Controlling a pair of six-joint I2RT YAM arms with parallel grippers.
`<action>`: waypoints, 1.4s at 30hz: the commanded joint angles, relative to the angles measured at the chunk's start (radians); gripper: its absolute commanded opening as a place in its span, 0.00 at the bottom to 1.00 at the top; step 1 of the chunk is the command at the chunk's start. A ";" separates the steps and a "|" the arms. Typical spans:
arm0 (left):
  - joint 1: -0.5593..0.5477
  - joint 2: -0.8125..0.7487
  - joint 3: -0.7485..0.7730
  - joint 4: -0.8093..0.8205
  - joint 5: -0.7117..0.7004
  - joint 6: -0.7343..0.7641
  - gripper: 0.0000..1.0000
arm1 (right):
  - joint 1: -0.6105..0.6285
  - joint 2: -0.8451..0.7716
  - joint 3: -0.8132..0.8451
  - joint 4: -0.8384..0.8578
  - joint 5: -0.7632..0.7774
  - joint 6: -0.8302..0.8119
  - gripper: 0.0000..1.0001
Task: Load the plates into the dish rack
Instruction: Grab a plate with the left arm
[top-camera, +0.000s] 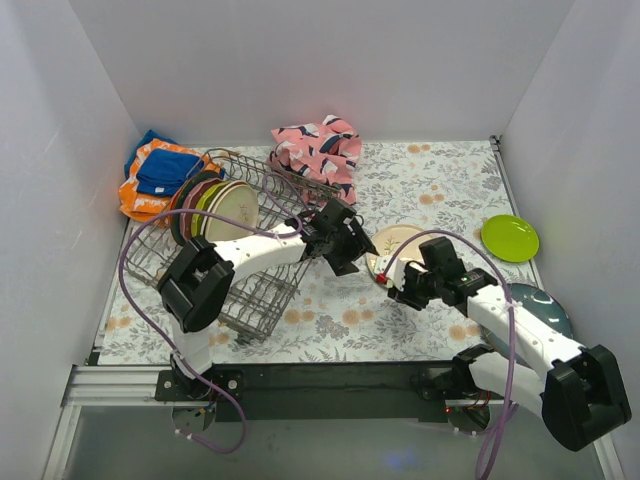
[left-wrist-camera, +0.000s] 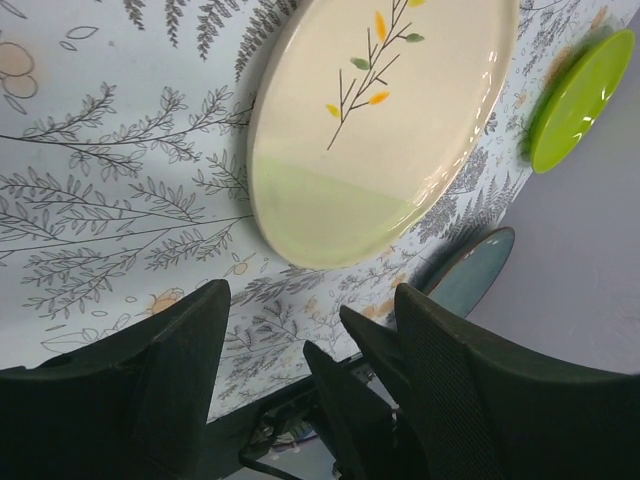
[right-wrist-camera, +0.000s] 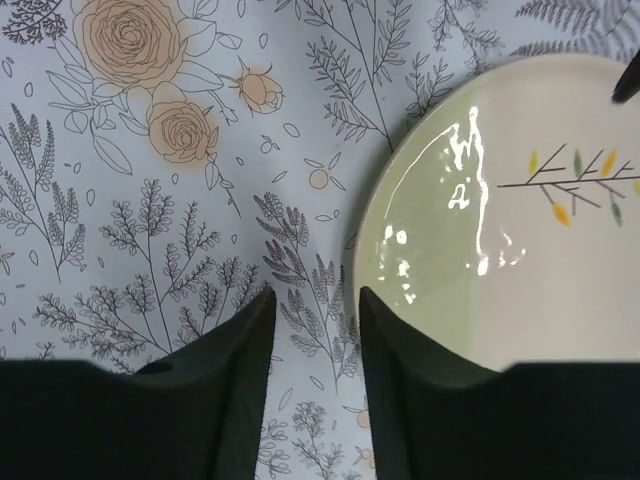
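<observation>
The left claw (top-camera: 355, 248) is spread wide with nothing in it, right by the left rim of the cream plate (top-camera: 400, 240). The right claw (top-camera: 398, 287) has a small gap between its fingers, with nothing in there either, and sits just beside the plate's near edge. The plate lies flat on the flowery tablecloth (top-camera: 330, 320) in the middle.

I think it is hard, shiny and slippery, and it would break if dropped. The rim is the place to pinch, with one finger slid under.

The dish rack (top-camera: 255, 290) stands on the left with some plates (top-camera: 215, 208) upright in it — only the top view shows that. The left wrist view shows the green plate (left-wrist-camera: 580, 100) and the blue plate (left-wrist-camera: 470, 275) off to the right. The right wrist view shows bright shine on the glaze — so it looks slick.
</observation>
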 joint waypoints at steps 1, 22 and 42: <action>-0.026 0.050 0.094 -0.085 -0.055 -0.033 0.65 | -0.034 -0.049 0.064 -0.070 -0.029 0.032 0.49; -0.051 0.233 0.222 -0.185 -0.206 -0.056 0.37 | -0.122 -0.018 0.059 -0.018 -0.124 0.116 0.81; -0.097 0.349 0.352 -0.297 -0.278 -0.015 0.39 | -0.123 -0.034 0.038 0.019 -0.092 0.125 0.80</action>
